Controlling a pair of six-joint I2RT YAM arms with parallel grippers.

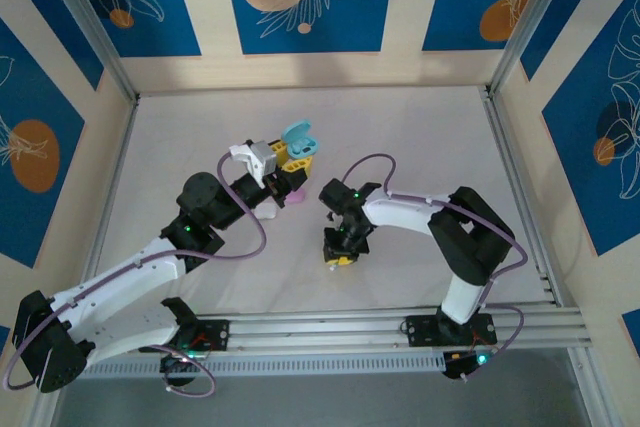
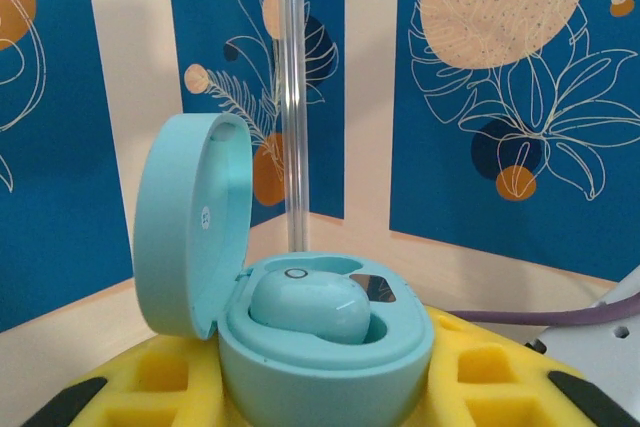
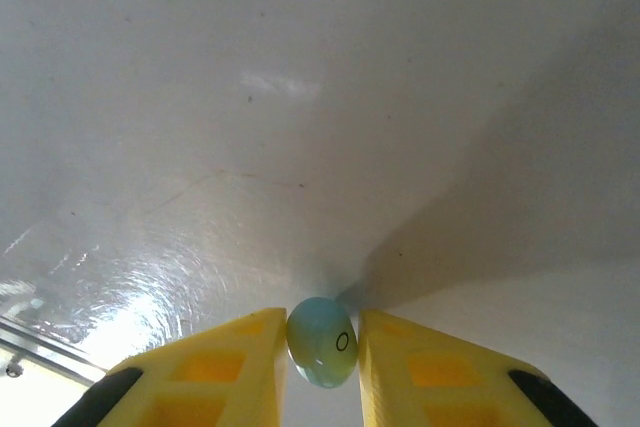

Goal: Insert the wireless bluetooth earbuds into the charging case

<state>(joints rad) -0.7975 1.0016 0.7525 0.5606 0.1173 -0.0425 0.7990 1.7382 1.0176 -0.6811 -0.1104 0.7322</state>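
Light-blue case (image 2: 330, 362), lid open, holds 1 earbud (image 2: 310, 309).

A light blue oval charging case (image 2: 330, 347) stands open, lid upright, one matching earbud (image 2: 310, 309) seated inside. A second earbud (image 3: 322, 341), also light blue, is pinched in the right claw (image 3: 322, 322), toward the table's (image 3: 300, 97) near edge.

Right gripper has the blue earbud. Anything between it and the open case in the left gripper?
Nothing visible blocks it. The right gripper pinches the blue earbud; the left gripper holds the case with its lid swung aside. A pink item lies on the table beside that path. The case already holds another earbud.
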